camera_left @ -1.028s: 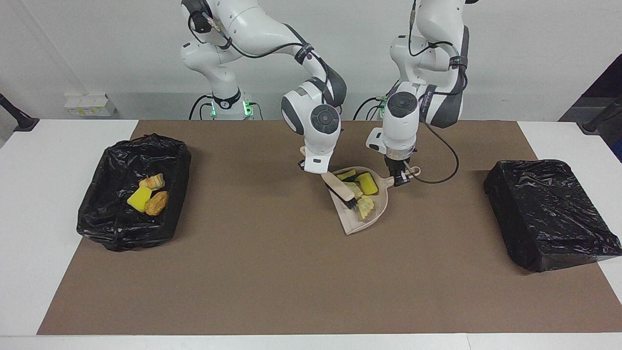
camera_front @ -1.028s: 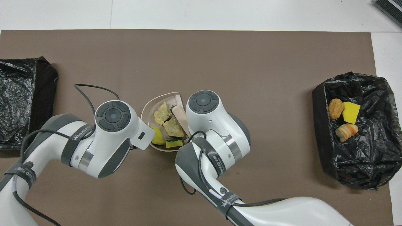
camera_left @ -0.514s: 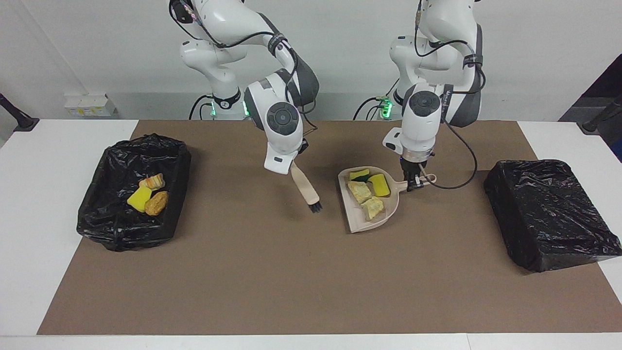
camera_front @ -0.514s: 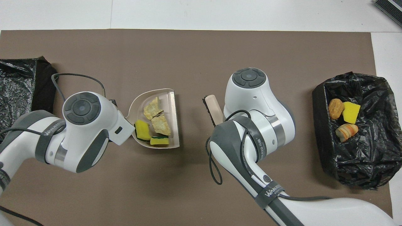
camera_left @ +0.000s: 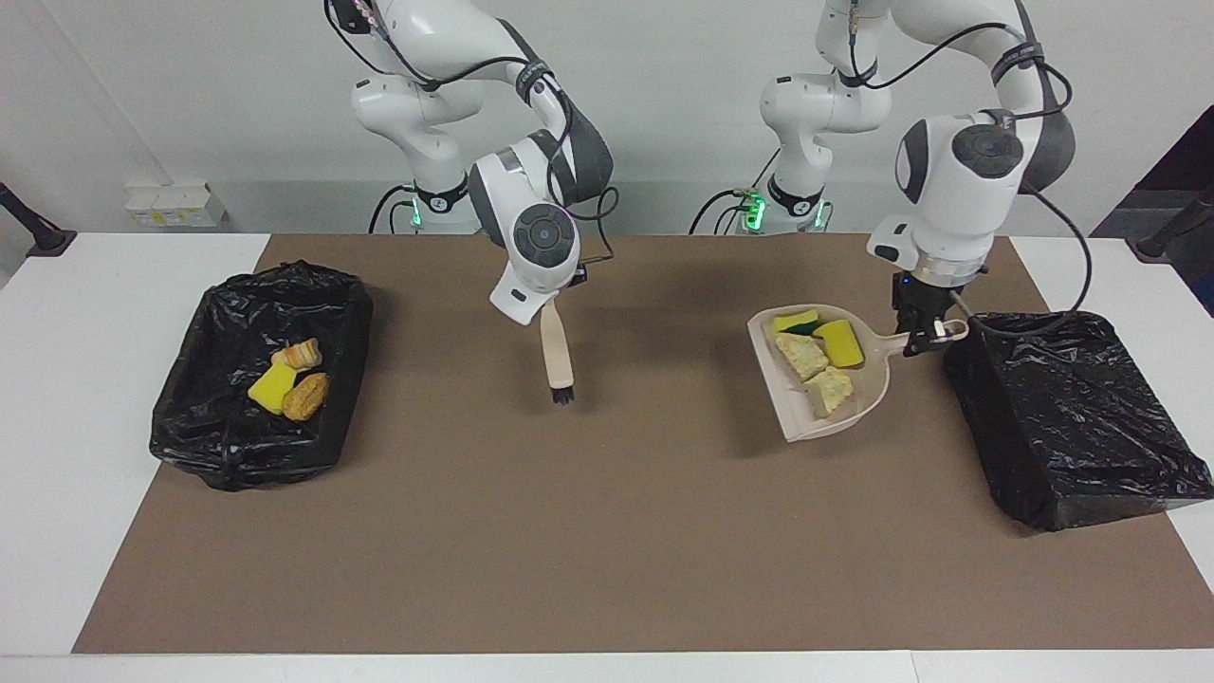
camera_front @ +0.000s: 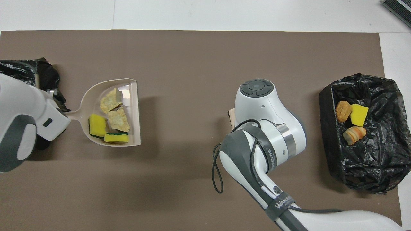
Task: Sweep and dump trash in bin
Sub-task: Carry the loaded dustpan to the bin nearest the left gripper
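Facing view: we find left gripper (camera_left: 922, 340) jaws clamped on dustpan (camera_left: 858, 410) handle, raised beside covered bin (camera_left: 1076, 417), carrying 4 trash pieces (camera_left: 818, 359); right gripper (camera_left: 542, 305) jaws clamped on brush (camera_left: 556, 356) over mat | Overhead view: we note 3 scraps (camera_front: 351, 122) in open bin (camera_front: 379, 166) at right arm's end.

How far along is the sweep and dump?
Done: three scraps lie in the bin at the right arm's end.
In hand: left gripper holds the dustpan with four scraps up beside the other bin; right gripper holds the brush.
Left: dumping.
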{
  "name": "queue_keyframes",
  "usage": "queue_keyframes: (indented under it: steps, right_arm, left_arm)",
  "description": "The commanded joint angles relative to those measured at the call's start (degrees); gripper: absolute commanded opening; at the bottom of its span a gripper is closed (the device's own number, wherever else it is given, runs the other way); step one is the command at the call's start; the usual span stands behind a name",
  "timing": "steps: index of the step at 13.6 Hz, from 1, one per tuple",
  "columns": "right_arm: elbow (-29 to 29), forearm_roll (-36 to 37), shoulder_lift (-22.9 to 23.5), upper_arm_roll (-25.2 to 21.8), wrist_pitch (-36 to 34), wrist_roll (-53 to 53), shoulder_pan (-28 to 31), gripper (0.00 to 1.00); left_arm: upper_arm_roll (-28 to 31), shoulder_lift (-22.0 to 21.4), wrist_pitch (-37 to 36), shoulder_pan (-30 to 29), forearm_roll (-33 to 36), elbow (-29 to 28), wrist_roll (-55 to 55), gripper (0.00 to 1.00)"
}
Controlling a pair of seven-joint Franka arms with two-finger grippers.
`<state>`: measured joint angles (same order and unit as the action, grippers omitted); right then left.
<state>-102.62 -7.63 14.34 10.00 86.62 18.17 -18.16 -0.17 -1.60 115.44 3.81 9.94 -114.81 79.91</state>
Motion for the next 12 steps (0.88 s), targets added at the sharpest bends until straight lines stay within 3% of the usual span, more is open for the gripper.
queue_keyframes:
  steps: [1,4,7,10,12]
  right_arm:
    - [-5.21,-3.43,-4.31,0.63,4.32,4.58,-4.14,0.00]
    - [-5.84,-7.84,-4.76,0.63,5.66,13.60,-10.82,0.00]
    - [-7.15,-11.51,-4.23,0.63,9.25,19.61,-17.07,0.00]
    - [-7.85,-12.32,-2.91,0.63,12.51,21.20,-21.20,0.00]
    - [-11.36,-13.89,-3.52,0.63,16.89,21.21,-22.00,0.00]
  left_arm:
    - [-0.35,0.02,-4.68,-5.64,-2.46,5.11,4.11,0.00]
    - [-0.26,2.11,-8.20,-14.77,-7.03,11.08,14.98,0.00]
    - [-0.26,5.63,-9.09,-22.86,-6.42,17.76,28.07,0.00]
    - [-0.35,11.51,-8.39,-27.97,-2.66,26.28,33.55,0.00]
    - [-0.35,16.51,-6.82,-28.16,4.26,32.78,33.91,0.00]
